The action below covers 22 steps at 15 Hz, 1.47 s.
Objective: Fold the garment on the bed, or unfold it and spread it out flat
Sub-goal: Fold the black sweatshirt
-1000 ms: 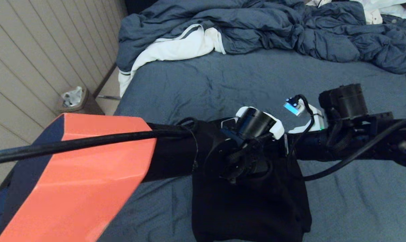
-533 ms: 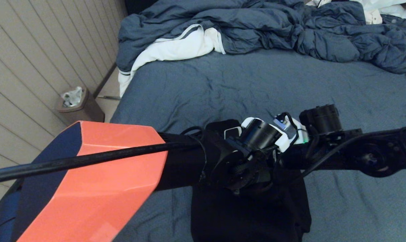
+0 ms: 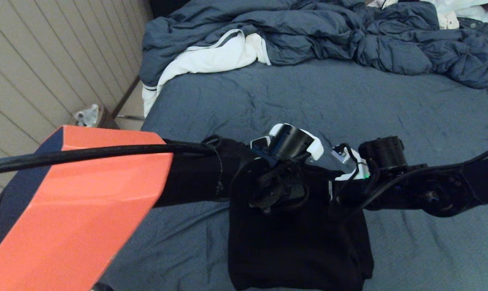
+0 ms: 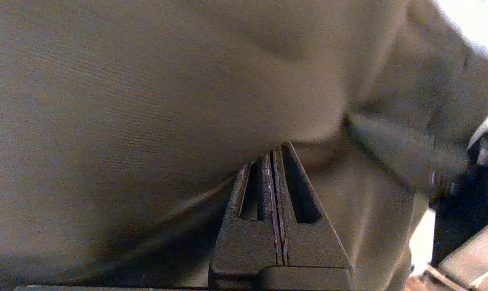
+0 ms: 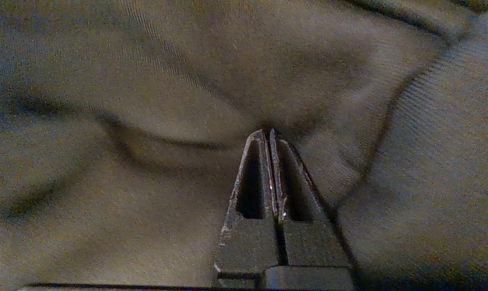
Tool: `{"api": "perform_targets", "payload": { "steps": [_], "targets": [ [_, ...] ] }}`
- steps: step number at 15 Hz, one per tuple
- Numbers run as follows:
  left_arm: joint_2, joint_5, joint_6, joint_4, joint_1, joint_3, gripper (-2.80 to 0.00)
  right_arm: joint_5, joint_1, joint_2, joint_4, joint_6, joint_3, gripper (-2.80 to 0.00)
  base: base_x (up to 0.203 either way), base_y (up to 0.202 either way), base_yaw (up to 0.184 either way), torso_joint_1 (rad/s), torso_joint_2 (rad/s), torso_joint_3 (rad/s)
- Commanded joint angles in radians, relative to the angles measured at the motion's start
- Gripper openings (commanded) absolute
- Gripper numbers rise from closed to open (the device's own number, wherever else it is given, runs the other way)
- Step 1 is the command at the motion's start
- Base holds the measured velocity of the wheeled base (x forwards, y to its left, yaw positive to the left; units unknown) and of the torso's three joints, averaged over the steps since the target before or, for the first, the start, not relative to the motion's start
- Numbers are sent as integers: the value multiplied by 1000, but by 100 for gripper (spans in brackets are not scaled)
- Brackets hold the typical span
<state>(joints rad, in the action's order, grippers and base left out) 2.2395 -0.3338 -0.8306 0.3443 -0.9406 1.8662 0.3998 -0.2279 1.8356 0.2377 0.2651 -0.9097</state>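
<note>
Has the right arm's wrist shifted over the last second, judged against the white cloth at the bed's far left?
Yes. In the head view the right wrist has moved lower and toward the left arm, away from the unmoved white cloth. Its gripper is shut on the black hoodie.

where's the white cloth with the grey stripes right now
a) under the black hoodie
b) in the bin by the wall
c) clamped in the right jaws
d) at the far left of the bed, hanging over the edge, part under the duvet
d: in the head view the white cloth lies at the far left of the bed, partly under the duvet and draped over the side, well beyond the hoodie.
</note>
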Motion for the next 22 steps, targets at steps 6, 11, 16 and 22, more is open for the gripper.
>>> {"api": "perform_targets", "payload": {
  "steps": [6, 11, 16, 22],
  "targets": [
    [-167, 13, 13, -1, 118, -143, -280, 1, 1, -3, 29, 0, 16, -280, 0, 0, 0, 0, 0, 0],
    [-267, 126, -3, -4, 53, -294, -280, 1, 1, -16, 28, 2, 8, -280, 0, 0, 0, 0, 0, 0],
    [-166, 232, -76, -7, -9, -296, -280, 3, -48, -150, 20, 17, -28, -280, 0, 0, 0, 0, 0, 0],
    [-77, 204, -92, -8, -13, -194, -280, 2, -181, -278, -102, 56, -60, -280, 0, 0, 0, 0, 0, 0]
  ]
}}
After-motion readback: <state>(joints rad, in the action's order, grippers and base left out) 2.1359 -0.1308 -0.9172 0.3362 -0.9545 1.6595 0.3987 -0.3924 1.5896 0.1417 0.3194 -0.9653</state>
